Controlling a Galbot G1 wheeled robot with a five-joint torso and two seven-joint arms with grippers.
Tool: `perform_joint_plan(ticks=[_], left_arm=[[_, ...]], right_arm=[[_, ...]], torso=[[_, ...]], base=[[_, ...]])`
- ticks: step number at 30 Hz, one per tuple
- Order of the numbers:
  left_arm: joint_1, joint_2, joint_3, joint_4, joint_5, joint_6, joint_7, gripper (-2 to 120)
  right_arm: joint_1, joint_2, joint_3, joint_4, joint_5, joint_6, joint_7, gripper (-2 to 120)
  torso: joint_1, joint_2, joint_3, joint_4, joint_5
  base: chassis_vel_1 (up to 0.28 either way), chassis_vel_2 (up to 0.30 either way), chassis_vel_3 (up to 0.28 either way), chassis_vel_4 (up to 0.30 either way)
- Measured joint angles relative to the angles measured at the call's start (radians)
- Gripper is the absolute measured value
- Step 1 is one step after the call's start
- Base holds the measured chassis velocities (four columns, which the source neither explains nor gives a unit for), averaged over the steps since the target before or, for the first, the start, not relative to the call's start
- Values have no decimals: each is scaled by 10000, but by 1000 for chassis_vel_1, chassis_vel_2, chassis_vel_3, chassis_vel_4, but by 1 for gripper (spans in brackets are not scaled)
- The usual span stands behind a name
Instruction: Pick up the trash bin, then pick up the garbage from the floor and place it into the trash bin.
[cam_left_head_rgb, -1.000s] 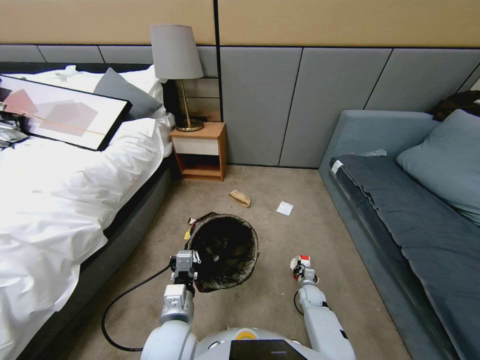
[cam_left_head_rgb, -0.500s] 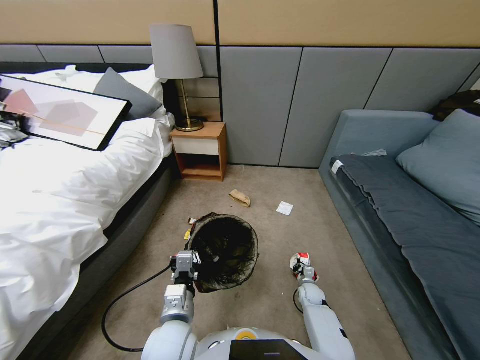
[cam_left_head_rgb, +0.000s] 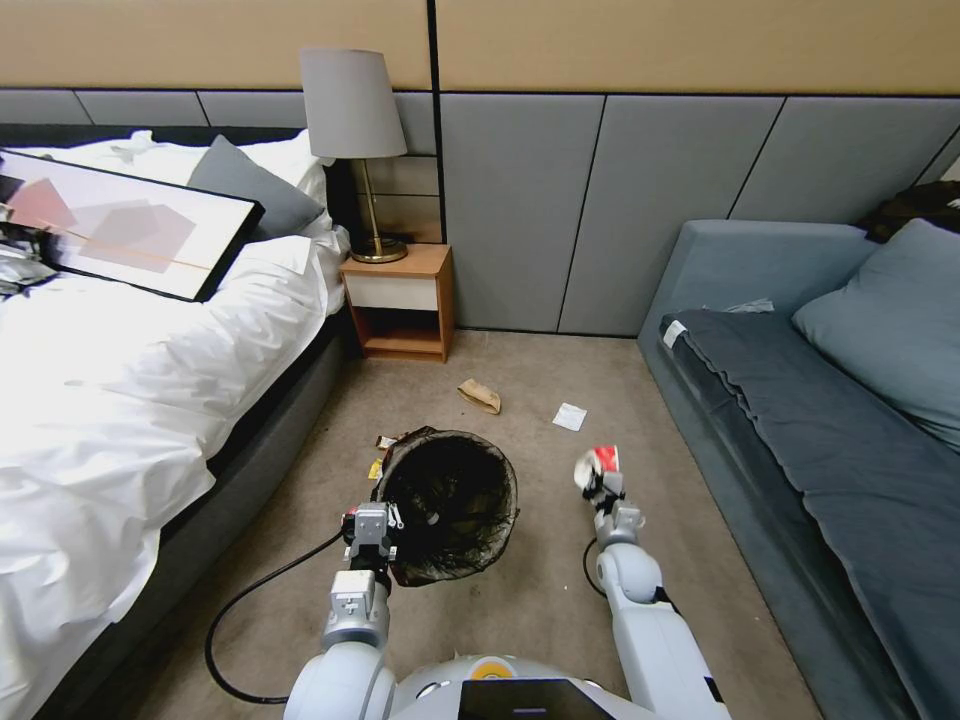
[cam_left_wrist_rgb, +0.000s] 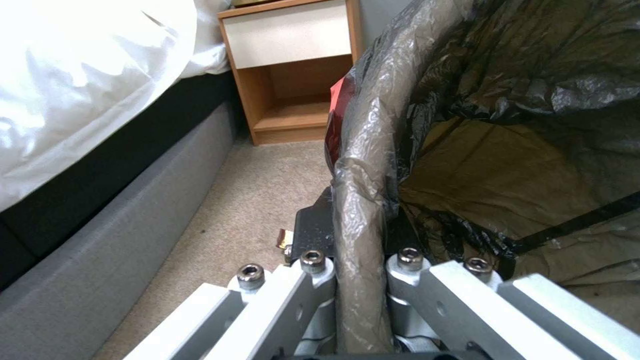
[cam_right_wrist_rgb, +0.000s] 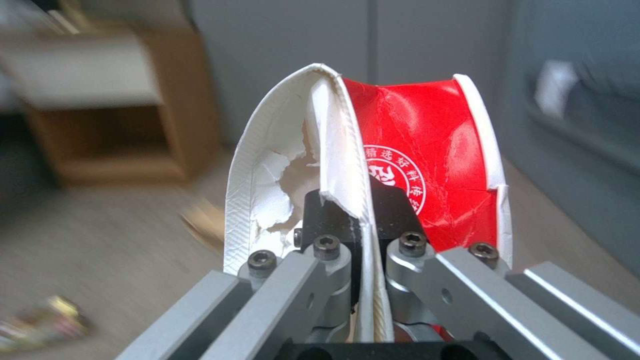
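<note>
Here, in the head view, your left pincer (cam_left_head_rgb: 372, 528) grips the left rim of the trash bin (cam_left_head_rgb: 447, 503), which hangs just off the carpet between the bed (cam_left_head_rgb: 120, 400) and the sofa (cam_left_head_rgb: 830, 430). Your right pincer (cam_left_head_rgb: 601, 482) holds a red-and-white paper cup (cam_left_head_rgb: 597, 462) raised above the floor, to the bin's right and apart from it. A brown paper bag (cam_left_head_rgb: 480, 396) and a white paper slip (cam_left_head_rgb: 569, 416) lie farther off on the carpet, and small wrappers (cam_left_head_rgb: 381, 452) sit just beside the bin's far-left edge.

From the left wrist, the left pincer (cam_left_wrist_rgb: 360, 280) is pressed together on the bin's liner-wrapped rim (cam_left_wrist_rgb: 363, 200), the black bag (cam_left_wrist_rgb: 533, 100) open beyond it and the nightstand (cam_left_wrist_rgb: 293, 75) behind.

From the right wrist, the right pincer (cam_right_wrist_rgb: 363, 235) pinches the torn edge of the cup (cam_right_wrist_rgb: 413, 150), which is held on its side between the fingers.

The step in hand looks like carrying the first piece to the bin. The next move calls for you to swing the right arm leftward until the cup hangs over the bin's mouth, and only then let go; the bin should be held level meanwhile.
</note>
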Motion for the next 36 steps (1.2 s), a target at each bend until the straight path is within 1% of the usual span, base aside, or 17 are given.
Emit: perform_joint_plan(ticks=[1, 2, 4, 5, 6, 8, 9, 10, 13, 14, 16, 19, 21, 24, 32, 36], left_arm=[[0, 0, 0, 0, 0, 0, 0, 1], [-6, -1, 10, 12, 2, -2, 0, 1], [-5, 0, 16, 19, 10, -9, 0, 1], [-4, 0, 21, 19, 12, -11, 0, 1], [-4, 0, 21, 19, 12, -11, 0, 1], [-4, -11, 46, 19, 19, -12, 3, 1], [-5, -19, 57, 19, 34, -13, 6, 1], [-5, -19, 57, 19, 34, -13, 6, 1], [-5, -35, 85, 31, 64, -15, 16, 1], [-5, -35, 85, 31, 64, -15, 16, 1], [-4, -44, 84, 38, 75, -17, 18, 1], [-3, -60, 78, 48, 85, -20, 22, 1], [-3, -64, 77, 50, 87, -20, 22, 1], [-18, -83, 63, 58, 97, -22, 22, 1], [-56, -94, 68, 73, 99, -30, 29, 1], [-53, -75, 78, 44, 99, -38, 29, 1]], right_arm=[[0, 0, 0, 0, 0, 0, 0, 0], [-227, -159, -130, 721, 232, 189, -391, 0], [-590, -390, -342, 1798, 692, 350, -974, 0], [-688, -456, -400, 2064, 846, 409, -1162, 0], [-688, -456, -400, 2064, 846, 409, -1162, 0], [-914, -628, -594, 2614, 1298, 739, -1886, 0], [-1007, -743, -733, 2788, 1675, 1018, -2431, 0], [-1007, -743, -733, 2788, 1675, 1018, -2431, 0], [-1186, -1077, -1228, 2863, 2795, 1377, -3720, 0], [-1186, -1077, -1228, 2863, 2795, 1377, -3720, 0], [-1241, -1259, -1649, 2743, 3112, 1483, -4116, 0], [-1293, -1347, -2170, 2564, 3104, 1531, -4259, 0], [-1305, -1347, -2263, 2525, 3073, 1543, -4279, 0], [-1426, -1210, -2875, 2167, 2556, 1667, -4345, 0], [-1585, -1112, -3349, 1667, 2063, 1754, -4263, 0], [-1607, -1098, -3549, 1162, 1820, 1780, -4076, 0]], torso=[[0, 0, 0, 0, 0], [0, 0, 0, 7, -6], [-1, 0, -1, 3, -2], [-1, 0, -1, 3, -3], [-1, 0, -1, 3, -3], [0, 0, -1, 3, -1], [0, 0, 0, 3, -3], [0, 0, 0, 3, -3], [-1, 0, 0, 4, -2], [-1, 0, 0, 4, -2], [-1, 0, 0, 4, -1], [0, 0, -1, 5, -1], [0, 0, 0, 5, -1], [-1, 0, 0, 4, -1], [-1, 0, 0, 4, -2], [-1, 0, 0, 4, -2]], base=[[0, 0, 0, 0], [0, 0, 0, 0], [0, 0, 0, 0], [0, 0, 0, 0], [0, 0, 0, 0], [0, 0, 0, 0], [0, 0, 0, 0], [0, 0, 0, 0], [0, 0, 0, 0], [0, 0, 0, 0], [0, 0, 0, 0], [0, 0, 0, 0], [0, 0, 0, 0], [0, 0, 0, 0], [0, 0, 0, 0], [0, 0, 0, 0]])
